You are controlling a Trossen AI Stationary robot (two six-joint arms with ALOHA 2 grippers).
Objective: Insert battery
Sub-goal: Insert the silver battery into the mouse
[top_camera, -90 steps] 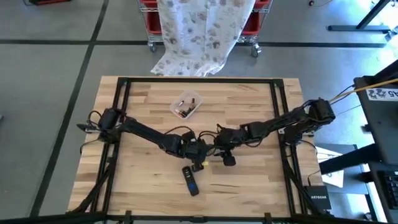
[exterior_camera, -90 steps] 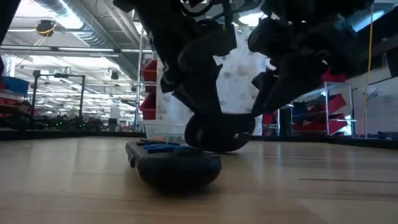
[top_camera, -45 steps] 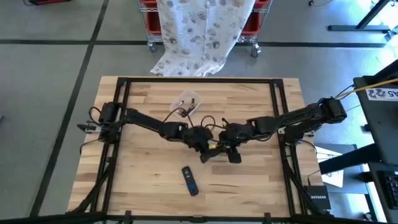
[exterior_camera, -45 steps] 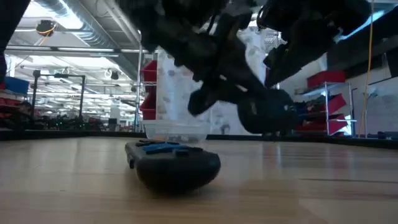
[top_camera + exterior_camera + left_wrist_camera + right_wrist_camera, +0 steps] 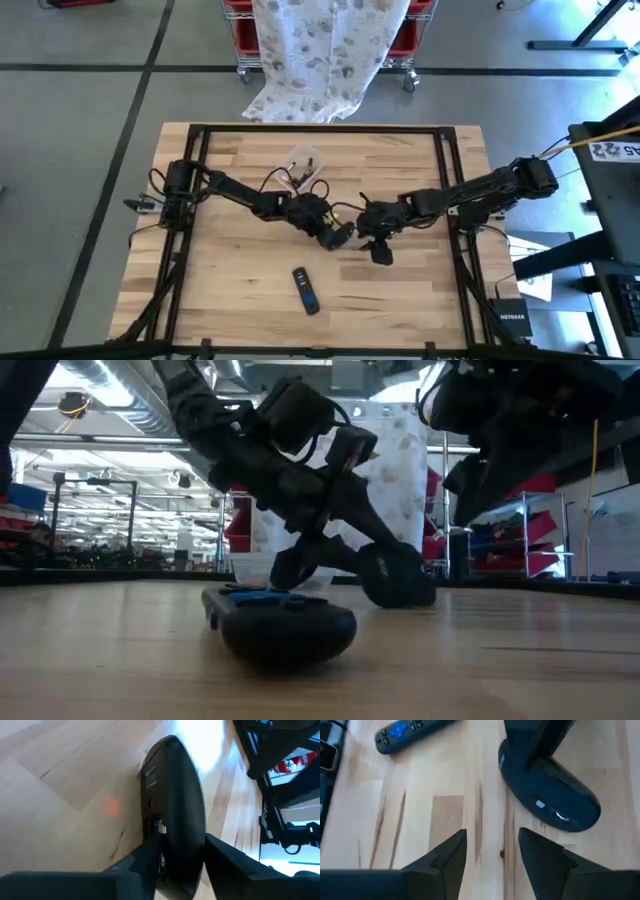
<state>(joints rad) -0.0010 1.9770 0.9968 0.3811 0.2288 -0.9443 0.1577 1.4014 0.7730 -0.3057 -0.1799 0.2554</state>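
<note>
Gripping the mouse (image 5: 172,805) between its fingers, the left gripper (image 5: 335,234) has drawn toward centre; the right gripper (image 5: 492,855), fingers apart, hovers beside it.

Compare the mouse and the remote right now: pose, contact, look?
Pose: the mouse stands on its edge against the table; the remote lies flat, buttons up.
Contact: the left claw is shut on the mouse; the remote lies free, nearer the table's front edge.
Look: the mouse is rounded and plain dark; the remote is a slim bar with blue buttons.
Shared: both dark, both on the wooden table. The right claw hovers open nearby.
</note>
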